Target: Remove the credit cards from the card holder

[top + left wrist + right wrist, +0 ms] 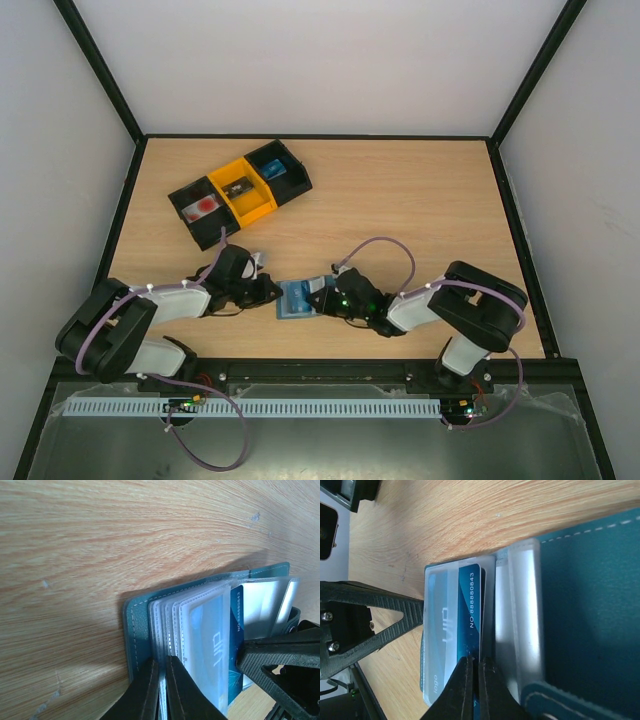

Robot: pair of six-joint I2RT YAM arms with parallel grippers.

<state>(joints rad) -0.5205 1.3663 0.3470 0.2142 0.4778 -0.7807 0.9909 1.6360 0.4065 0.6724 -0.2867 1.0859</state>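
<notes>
The slate-blue card holder lies open on the table between my two grippers. My left gripper is shut on its clear plastic sleeves at their outer edge; in the left wrist view the jaws pinch the sleeves beside the teal cover. My right gripper is shut on the edge of a bright blue credit card, which sticks partly out of a frosted sleeve; the jaws are nearly together. The same card shows in the left wrist view. Other cards are hidden in the sleeves.
A black-and-yellow three-compartment tray with small items stands at the back left of the wooden table. The black frame rail runs along the near edge. The right finger crosses the left wrist view.
</notes>
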